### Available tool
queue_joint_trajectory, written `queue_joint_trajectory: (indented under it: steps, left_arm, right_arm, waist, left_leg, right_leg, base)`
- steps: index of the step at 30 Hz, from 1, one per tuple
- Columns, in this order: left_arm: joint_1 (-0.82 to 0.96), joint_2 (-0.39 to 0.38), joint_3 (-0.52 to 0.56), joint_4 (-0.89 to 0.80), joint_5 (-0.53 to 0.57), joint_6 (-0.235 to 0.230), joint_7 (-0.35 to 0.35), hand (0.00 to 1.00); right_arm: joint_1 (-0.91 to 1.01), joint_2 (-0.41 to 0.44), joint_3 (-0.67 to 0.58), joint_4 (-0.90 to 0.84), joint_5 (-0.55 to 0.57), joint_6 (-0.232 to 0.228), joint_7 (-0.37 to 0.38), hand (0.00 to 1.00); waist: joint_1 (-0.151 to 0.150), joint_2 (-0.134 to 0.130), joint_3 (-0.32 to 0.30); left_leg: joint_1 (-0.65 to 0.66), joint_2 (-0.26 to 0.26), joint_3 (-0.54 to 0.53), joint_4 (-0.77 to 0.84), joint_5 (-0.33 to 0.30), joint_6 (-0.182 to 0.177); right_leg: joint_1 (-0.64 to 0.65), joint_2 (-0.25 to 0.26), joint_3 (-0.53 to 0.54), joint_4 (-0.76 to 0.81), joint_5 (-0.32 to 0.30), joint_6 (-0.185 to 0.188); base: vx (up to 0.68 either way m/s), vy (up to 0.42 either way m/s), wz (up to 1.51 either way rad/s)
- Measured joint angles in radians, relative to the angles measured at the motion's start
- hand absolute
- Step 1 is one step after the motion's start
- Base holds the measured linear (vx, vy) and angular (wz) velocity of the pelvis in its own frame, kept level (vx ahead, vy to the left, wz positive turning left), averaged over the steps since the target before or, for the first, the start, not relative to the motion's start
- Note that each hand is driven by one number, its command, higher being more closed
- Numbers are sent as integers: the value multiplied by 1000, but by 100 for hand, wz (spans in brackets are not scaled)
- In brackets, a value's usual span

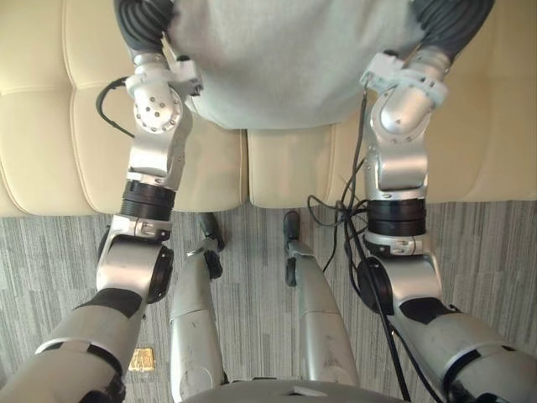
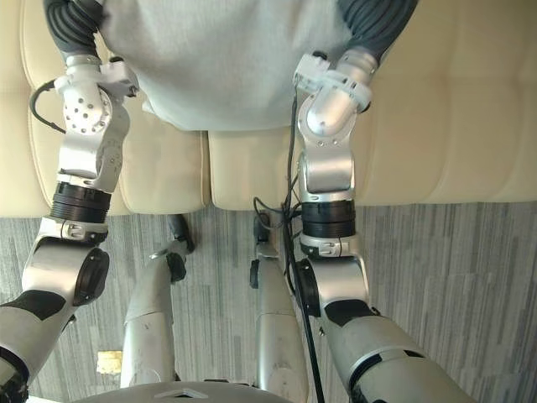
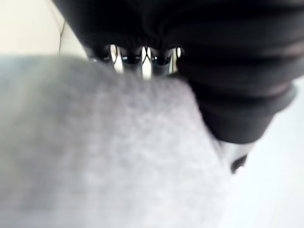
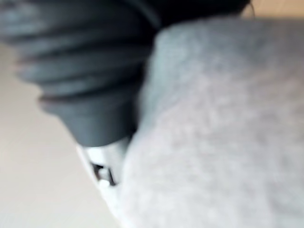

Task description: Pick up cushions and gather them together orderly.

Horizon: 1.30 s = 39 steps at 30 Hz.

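A light grey cushion (image 1: 285, 59) is held up between my two hands, in front of a cream sofa (image 1: 50, 126). My left hand (image 1: 143, 25) presses against the cushion's left side under its dark ribbed cover. My right hand (image 1: 453, 21) is against the cushion's right side. In the left wrist view the grey cushion (image 3: 104, 156) lies right against the left hand (image 3: 228, 71). The right wrist view shows the same cushion (image 4: 223, 133) close against the right hand (image 4: 85, 80).
The sofa's cream seat pads (image 2: 470, 126) run across the upper half of the eye views, their front edge just ahead of me. Below them lies grey striped carpet (image 1: 495, 252). A small yellow object (image 1: 141, 359) lies on the carpet at lower left.
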Motion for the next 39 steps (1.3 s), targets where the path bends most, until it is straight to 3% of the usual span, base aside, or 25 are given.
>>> queue_joint_trajectory:
  steps: [5, 14, 19, 22, 28, 30, 35, 39]
  left_arm:
    - [-22, 71, 47, 4, 21, 43, -6, 0]
    - [-126, 164, 125, 91, 16, 64, -25, 0]
    - [-119, 200, 130, 90, -24, 64, -34, 0]
    - [18, 226, 133, -20, -46, 39, -55, 0]
    - [554, 218, 217, -191, -69, 26, -134, 0]
    - [758, 162, 267, -225, -68, 24, -174, 0]
    - [1046, -10, 298, -204, -58, 27, -238, 0]
    - [1210, -80, 293, -12, -10, 42, -298, 0]
  right_arm:
    - [-10, -38, -31, 15, 82, 0, 28, 0]
    - [-187, -137, -23, 218, 276, -2, 75, 0]
    - [-202, -208, 14, 247, 334, -2, 108, 0]
    - [-143, -268, 15, 195, 350, -2, 129, 0]
    - [366, -324, -6, -47, 289, -9, 201, 0]
    - [583, -280, -33, -77, 254, -9, 254, 0]
    - [878, -143, -83, -77, 193, -9, 331, 0]
    - [1066, -22, -98, -31, 122, -21, 404, 0]
  waist:
    - [0, 0, 0]
    - [15, -1, 1]
    - [17, -1, 1]
    - [16, -1, 1]
    - [9, -2, 0]
    - [12, -2, -1]
    - [11, -5, -57]
    - [15, -14, -149]
  left_leg:
    - [8, -14, -8, -65, 44, -9]
    - [60, -38, -31, -172, 116, -23]
    - [123, -53, -34, -255, 144, -31]
    - [147, -56, -34, -255, 152, -23]
    - [280, -62, -47, -252, 119, -37]
    - [344, -60, -45, -251, 99, -43]
    - [450, -56, -26, -250, 59, -46]
    - [579, -46, 14, -261, 25, -58]
  right_leg:
    - [-6, -5, -21, 2, -8, -12]
    - [19, -18, -57, 5, -12, -20]
    - [69, -29, -83, -16, -17, -29]
    - [97, -32, -87, -18, -20, -32]
    - [245, -38, -113, -18, -70, -41]
    - [312, -37, -115, -29, -85, -42]
    - [425, -31, -108, -75, -96, -41]
    - [545, -12, -62, -147, -89, -34]
  base:
    - [14, -32, 15]
    - [37, -43, 16]
    - [50, -39, 17]
    - [74, -39, 9]
    - [80, -47, 12]
    - [80, -45, -1]
    - [56, -21, -12]
    - [64, -4, -33]
